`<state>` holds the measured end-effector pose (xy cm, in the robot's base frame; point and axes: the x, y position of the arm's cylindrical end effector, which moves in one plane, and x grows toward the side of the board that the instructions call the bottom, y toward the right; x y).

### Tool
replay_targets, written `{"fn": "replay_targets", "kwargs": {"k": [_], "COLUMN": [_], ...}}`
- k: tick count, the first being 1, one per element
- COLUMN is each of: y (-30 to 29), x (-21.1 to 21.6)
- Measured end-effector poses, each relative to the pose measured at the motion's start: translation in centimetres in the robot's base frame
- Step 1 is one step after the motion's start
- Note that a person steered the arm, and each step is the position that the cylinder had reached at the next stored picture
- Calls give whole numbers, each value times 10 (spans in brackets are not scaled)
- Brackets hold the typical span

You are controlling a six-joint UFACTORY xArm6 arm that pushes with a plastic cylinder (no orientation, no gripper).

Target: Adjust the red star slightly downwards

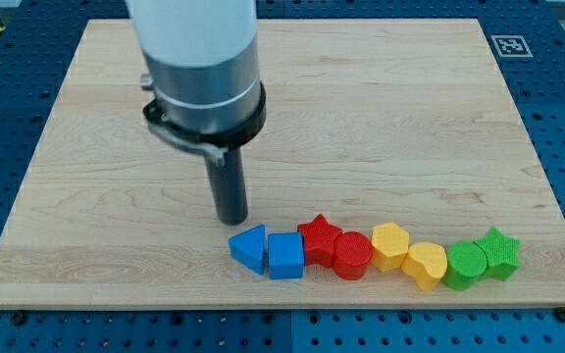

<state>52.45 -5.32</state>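
We are finding the push not yet begun: on the wooden board (381,108), our arm carries no jaws, and my tip (231,220) is standing left of the red star (319,236), apart from it. The star is sitting in the lower-centre row, touching the blue cube (285,257) and red cylinder (353,255).

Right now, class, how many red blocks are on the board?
2. The red star sits mid-row near the view's bottom; the red cylinder touches it on the view's right. None seems hidden.
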Motion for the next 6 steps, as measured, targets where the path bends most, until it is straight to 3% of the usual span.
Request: {"fn": "replay_targets", "kwargs": {"k": [3,6], "y": [90,96], "x": [-9,29]}}
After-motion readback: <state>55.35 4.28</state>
